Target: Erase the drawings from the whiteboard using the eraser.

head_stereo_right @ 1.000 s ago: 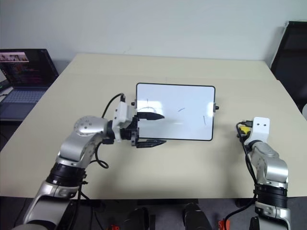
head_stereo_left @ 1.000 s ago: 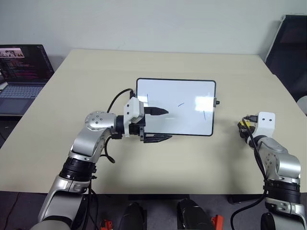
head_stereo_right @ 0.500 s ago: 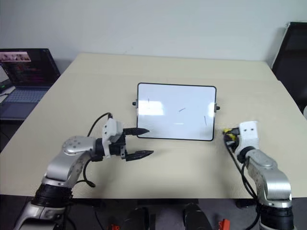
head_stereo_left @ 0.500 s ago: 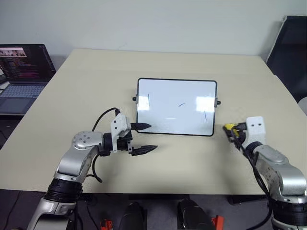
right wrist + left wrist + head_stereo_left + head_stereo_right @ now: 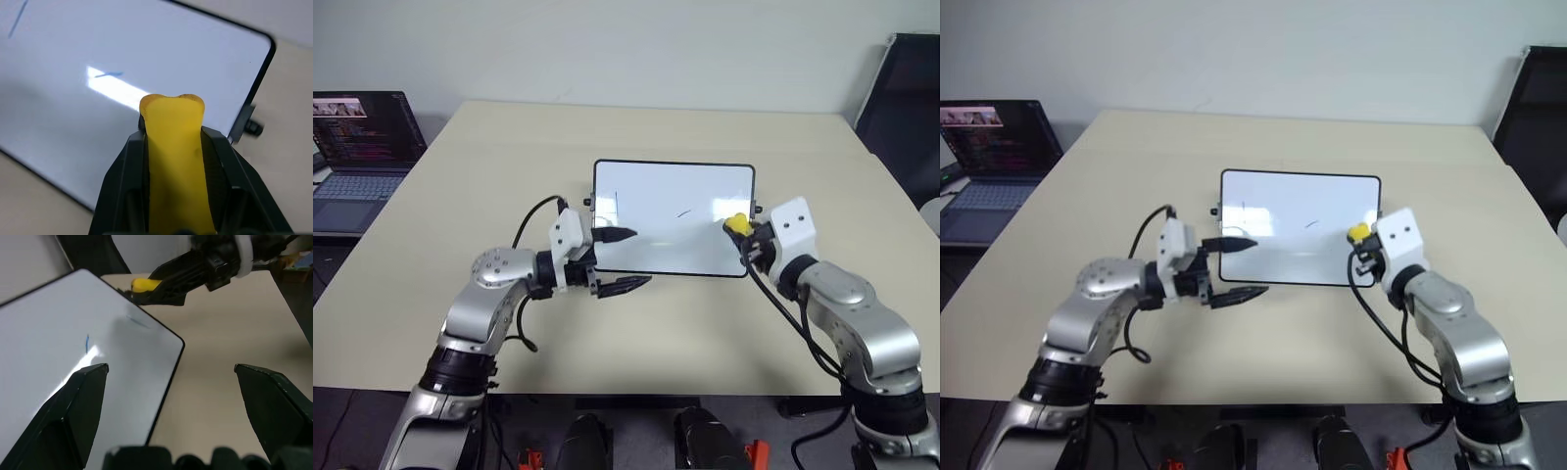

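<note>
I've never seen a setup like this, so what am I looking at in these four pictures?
A two-armed robot stands at a beige table. Two pictures come from cameras in its head, looking down; the other two from cameras on its wrists. On the table lies a whiteboard with a few thin pen drawings; a laptop sits off to the robot's left. The right pincer is shut on a yellow eraser over the board's right edge. The left pincer is open, holding nothing, at the board's lower left corner.

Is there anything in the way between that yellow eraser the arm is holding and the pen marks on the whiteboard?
Nothing visible blocks it. The right gripper holds the eraser over the right edge of the whiteboard, and bare white surface lies between it and the pen marks. The left gripper is open at the board's lower left corner, off that path.
</note>
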Controlling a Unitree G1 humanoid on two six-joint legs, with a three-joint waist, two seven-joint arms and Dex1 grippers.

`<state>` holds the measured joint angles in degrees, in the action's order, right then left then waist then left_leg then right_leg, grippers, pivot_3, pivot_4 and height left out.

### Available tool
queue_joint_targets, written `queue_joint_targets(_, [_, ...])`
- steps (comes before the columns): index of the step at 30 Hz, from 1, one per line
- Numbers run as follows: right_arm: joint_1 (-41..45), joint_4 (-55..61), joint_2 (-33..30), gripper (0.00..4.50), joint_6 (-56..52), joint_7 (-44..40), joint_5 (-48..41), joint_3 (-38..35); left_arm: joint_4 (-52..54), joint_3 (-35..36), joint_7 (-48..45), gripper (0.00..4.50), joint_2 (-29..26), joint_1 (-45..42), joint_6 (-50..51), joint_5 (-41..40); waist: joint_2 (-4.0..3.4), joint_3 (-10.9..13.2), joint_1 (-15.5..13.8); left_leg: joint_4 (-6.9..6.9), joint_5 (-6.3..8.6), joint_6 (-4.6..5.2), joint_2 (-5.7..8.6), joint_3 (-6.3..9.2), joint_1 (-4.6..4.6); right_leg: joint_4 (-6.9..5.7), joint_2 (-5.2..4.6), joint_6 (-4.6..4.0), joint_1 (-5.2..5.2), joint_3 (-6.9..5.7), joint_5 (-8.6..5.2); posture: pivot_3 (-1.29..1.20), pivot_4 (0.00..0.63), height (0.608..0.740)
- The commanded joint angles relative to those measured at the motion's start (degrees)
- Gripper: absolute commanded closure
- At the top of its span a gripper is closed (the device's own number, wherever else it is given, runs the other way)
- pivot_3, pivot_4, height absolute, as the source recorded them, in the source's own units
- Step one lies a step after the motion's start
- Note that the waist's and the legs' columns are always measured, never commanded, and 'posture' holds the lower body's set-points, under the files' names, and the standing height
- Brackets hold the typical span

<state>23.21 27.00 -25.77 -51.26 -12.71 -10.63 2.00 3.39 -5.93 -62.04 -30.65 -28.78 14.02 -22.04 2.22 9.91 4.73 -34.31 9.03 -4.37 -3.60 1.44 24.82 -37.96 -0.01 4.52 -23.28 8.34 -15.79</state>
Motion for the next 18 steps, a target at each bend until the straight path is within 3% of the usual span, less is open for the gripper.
queue_joint_targets(1, [2.9,-3.6,-0.3,3.40,3.2,0.5,3.2,1.7,0.5,-1.3,0.0,0.00,1.3,-3.0,1.2,0.1,0.00,0.0,-0.1,0.01,0.00,0.00,0.00,0.00,0.00,-0.01,0.00,0.02,0.00,0.00,0.00,0.00,0.150,0.740])
queue_joint_targets(9, [0.1,-6.6,-2.2,3.40,2.0,-0.9,6.9,3.8,2.2,-1.9,1.2,0.00,2.0,-5.3,4.1,0.2,0.00,0.0,0.0,0.26,0.00,0.00,-0.01,0.03,0.00,-0.02,0.03,0.30,-0.08,-0.03,0.10,0.00,0.150,0.740])
queue_joint_targets(18, [-5.1,-0.9,-10.0,3.40,-1.2,-7.6,9.4,11.2,-1.0,-0.4,1.1,0.00,0.7,-5.1,3.3,0.9,0.01,0.0,0.3,-0.09,0.00,0.01,-0.01,-0.01,-0.05,-0.09,0.03,0.01,0.02,0.07,0.02,0.00,0.150,0.740])
